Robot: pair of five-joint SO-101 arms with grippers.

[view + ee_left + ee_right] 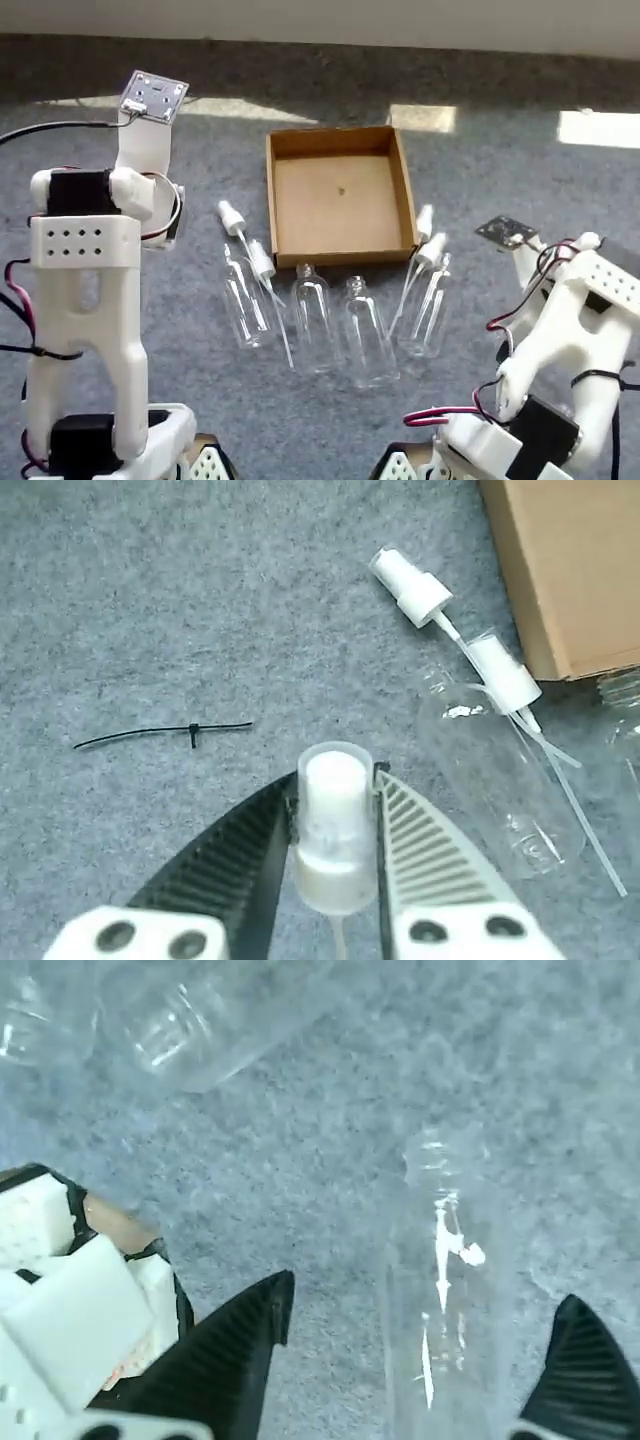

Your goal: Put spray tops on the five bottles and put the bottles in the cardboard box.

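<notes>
A white spray top [335, 840] is pinched between the black jaws of the left gripper [335, 780], held over the grey carpet [150, 600]. Two loose spray tops [410, 585] lie by a clear bottle [500, 780], just beside the cardboard box [570, 570]. A row of bottles [312, 320] lies in front of that box. The right gripper [428, 1295] is spread wide around an uncapped bottle [445, 1360] and grips nothing. A black zip tie [165, 735] lies well apart.
</notes>
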